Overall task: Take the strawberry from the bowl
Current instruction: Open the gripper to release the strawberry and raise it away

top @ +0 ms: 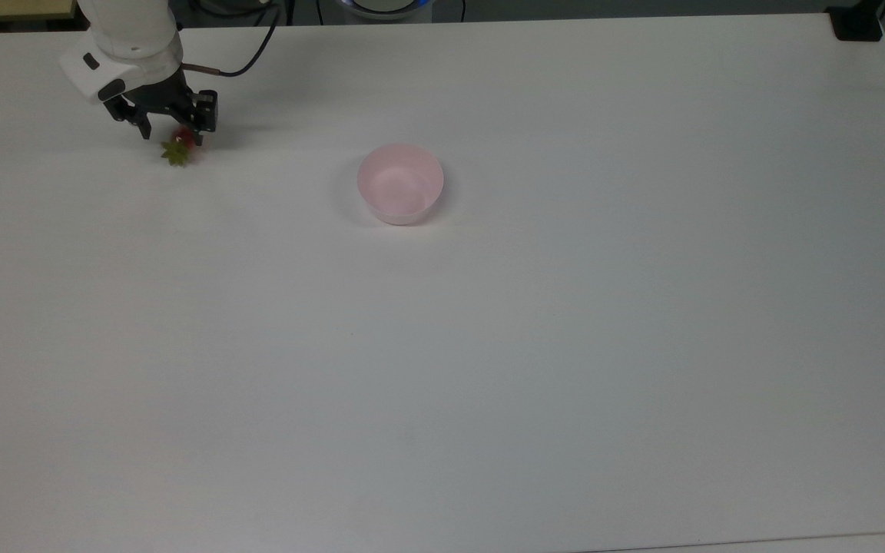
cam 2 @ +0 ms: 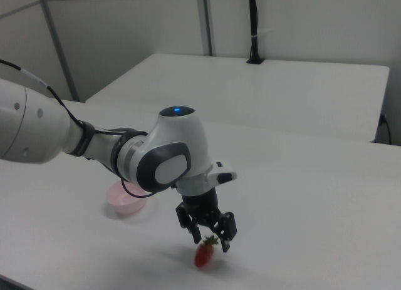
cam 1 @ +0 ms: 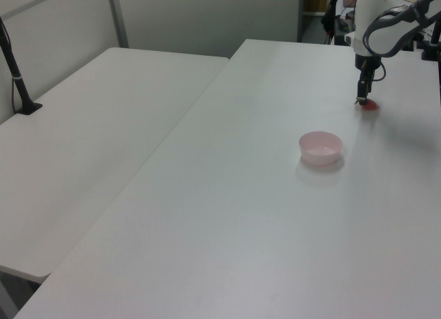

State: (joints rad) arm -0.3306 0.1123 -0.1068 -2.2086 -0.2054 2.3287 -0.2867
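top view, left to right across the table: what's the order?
pincer open just above the strawberry (their order against each other is unclear) → bowl → black clamp at the far right corner of the table.
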